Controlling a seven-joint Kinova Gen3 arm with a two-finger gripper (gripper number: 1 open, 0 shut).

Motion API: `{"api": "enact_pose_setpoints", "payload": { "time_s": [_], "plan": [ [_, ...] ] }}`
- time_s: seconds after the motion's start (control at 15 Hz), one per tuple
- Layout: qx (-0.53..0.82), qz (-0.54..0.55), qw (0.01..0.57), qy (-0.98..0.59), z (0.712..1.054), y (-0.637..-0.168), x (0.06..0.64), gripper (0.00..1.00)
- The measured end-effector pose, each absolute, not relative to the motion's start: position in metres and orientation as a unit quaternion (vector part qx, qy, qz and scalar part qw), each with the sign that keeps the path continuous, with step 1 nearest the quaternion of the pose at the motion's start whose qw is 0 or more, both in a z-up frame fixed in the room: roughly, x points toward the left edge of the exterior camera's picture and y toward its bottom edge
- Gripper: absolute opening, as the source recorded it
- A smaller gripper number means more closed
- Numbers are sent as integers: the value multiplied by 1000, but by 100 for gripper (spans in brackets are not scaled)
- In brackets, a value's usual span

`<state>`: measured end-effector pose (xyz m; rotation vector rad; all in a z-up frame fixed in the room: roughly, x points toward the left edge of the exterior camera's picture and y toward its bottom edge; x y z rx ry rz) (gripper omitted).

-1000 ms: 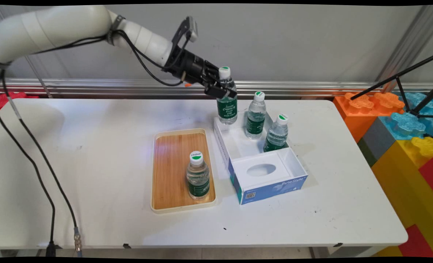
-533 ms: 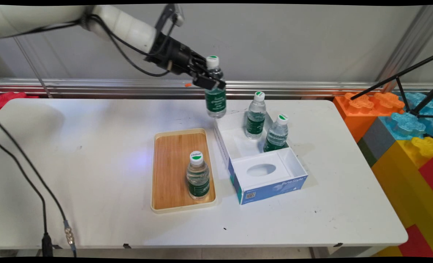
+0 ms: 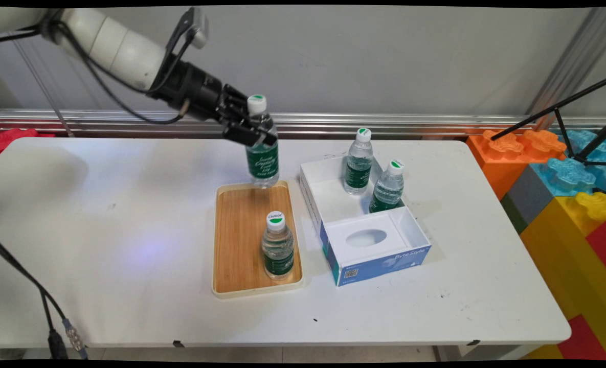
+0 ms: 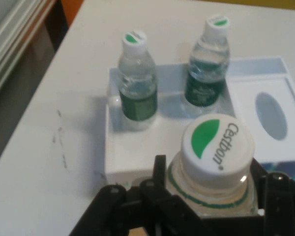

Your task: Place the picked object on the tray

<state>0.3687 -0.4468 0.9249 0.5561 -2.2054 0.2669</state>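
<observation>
My gripper (image 3: 251, 129) is shut on the neck of a small water bottle (image 3: 262, 153) with a green label and a white cap. It hangs upright above the far end of the wooden tray (image 3: 236, 220). In the hand view its cap (image 4: 217, 147) sits between my fingers, close to the lens. A second bottle (image 3: 277, 248) stands on the tray's near right part. Two more bottles (image 3: 358, 163) (image 3: 387, 188) stand in the open white box (image 3: 328, 199), and they show in the hand view too (image 4: 136, 83) (image 4: 207, 64).
The white box has a blue front and an oval-holed insert (image 3: 366, 237) at its near end. Coloured foam blocks (image 3: 563, 168) and a black tripod (image 3: 584, 117) stand off the table's right edge. A metal rail (image 3: 435, 122) runs along the wall behind.
My gripper carried the held bottle out of the white box, up and leftward, then lower over the tray's far end. The other bottles have not moved.
</observation>
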Motion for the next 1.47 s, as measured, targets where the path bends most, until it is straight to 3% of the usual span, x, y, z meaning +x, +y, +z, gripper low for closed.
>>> {"api": "enact_pose_setpoints", "payload": {
  "time_s": [0.73, 1.47],
  "plan": [
    [175, 69, 399, -897, 853, -418, 373, 0],
    [146, 42, 382, -912, 820, -399, 385, 0]
  ]
}}
